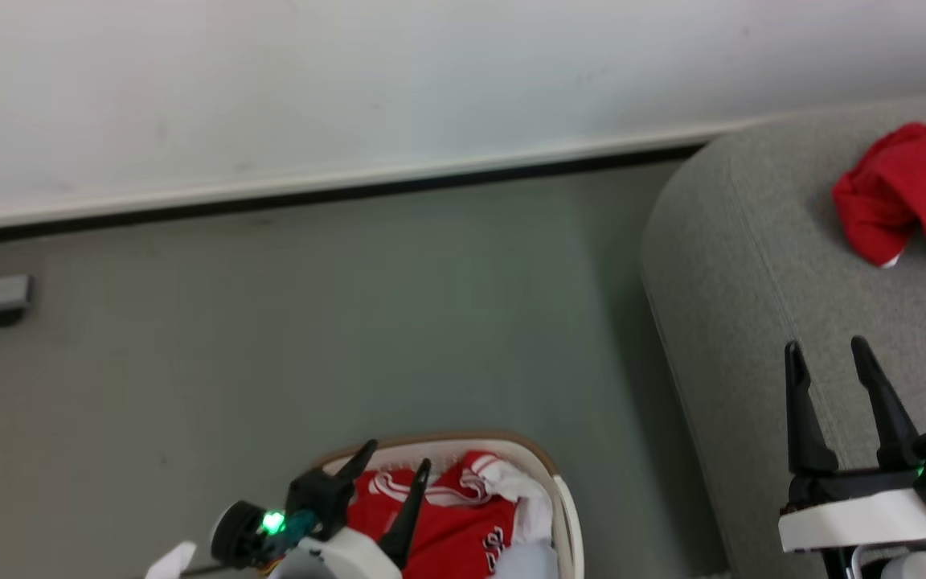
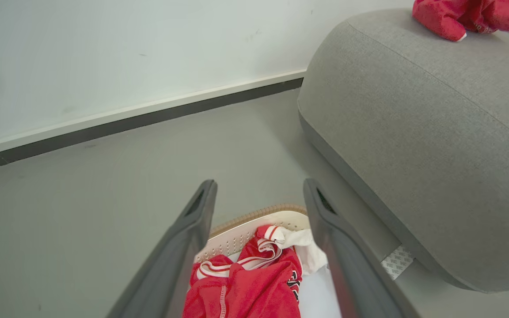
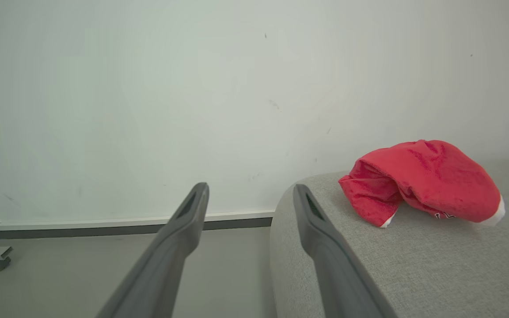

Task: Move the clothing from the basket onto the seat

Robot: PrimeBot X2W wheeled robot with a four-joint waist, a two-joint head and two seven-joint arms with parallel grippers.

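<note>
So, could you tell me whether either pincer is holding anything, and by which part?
Nothing is held. The left pincer is open over the clothing in the basket; the right pincer is open over the seat, clear of the red garment.

The left pincer has two long black fingers tapering to blunt points, set on a black block. Joined to it are a smooth white shell and a round black drum with a bright green lamp and a teal fitting. The right pincer has the same tapered black fingers on a black bar, with a rounded white casing and a small green glow. Close up, the fingers look dark grey, each with a narrow slot near the tip.
</note>
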